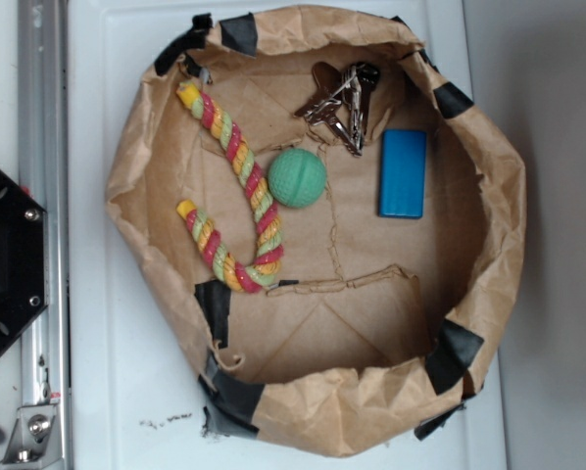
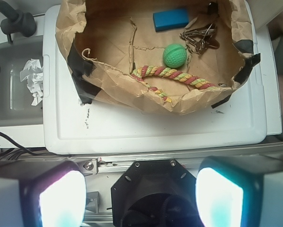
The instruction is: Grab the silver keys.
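Fingers: two pale, blurred pads (image 2: 61,201) fill the bottom of the wrist view, one at each side, standing well apart with nothing between them; the gripper (image 2: 141,198) is spread and empty.
Gripper position: it hangs outside the paper bowl (image 1: 489,225), well apart from everything in it, above the robot base (the black mount shows between the pads).
Carrier: a brown paper bowl with rolled walls and black tape patches, resting on a white lid (image 2: 155,127).
Silver keys: the silver keys (image 1: 340,101) lie flat on the bowl floor, close under the top wall in the exterior view, towards its right part; one key has a black head.
Neighbours: the green ball (image 1: 297,178) is just beside them, the blue block (image 1: 403,172) is near on the other side, and the striped rope (image 1: 242,186) lies well apart.
Handling: I judge the bunch to be light but hard, smooth and slippery; the keys are loose on the ring, so they will swing and spread.
Where to hold: probably across the middle, where the blades and ring overlap, because there the metal is thickest.
Risk: the wall is close, so a finger may catch the paper.
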Robot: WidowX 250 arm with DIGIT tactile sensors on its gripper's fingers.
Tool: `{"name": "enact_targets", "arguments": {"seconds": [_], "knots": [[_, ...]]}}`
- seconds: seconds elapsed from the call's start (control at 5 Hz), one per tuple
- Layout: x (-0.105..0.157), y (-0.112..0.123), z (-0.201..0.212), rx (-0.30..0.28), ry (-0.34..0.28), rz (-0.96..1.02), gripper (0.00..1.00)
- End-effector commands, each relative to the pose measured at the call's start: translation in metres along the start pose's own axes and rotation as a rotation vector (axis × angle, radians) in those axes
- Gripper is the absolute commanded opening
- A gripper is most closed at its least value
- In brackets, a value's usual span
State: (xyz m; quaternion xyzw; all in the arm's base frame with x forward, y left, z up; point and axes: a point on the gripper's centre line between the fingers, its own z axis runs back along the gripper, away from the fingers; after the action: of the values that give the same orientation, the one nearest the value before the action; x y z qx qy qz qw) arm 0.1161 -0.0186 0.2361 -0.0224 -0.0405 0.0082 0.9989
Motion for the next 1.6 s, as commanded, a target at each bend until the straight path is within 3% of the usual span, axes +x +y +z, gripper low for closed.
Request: {"name": "enact_targets", "arguments": {"seconds": [0.0,0.4,0.6,0.8,1.0,1.2,1.4], "knots": [[0.0,0.0,0.0,0.0,0.0,0.0,1.0],[0.088,-0.007,-0.036,0.052,-0.074,0.31,1.0],[0.113,0.001,-0.053,0.027,-0.152,0.367,1.0],[0.134,0.022,-0.072,-0.011,-0.167,0.354,1.0],[0.135,0.035,-0.086,0.001,-0.202,0.296,1.0],[0.142,0.048,-0.1,0.105,-0.213,0.341,1.0],[0.142,0.048,-0.1,0.105,-0.213,0.341,1.0]]}}
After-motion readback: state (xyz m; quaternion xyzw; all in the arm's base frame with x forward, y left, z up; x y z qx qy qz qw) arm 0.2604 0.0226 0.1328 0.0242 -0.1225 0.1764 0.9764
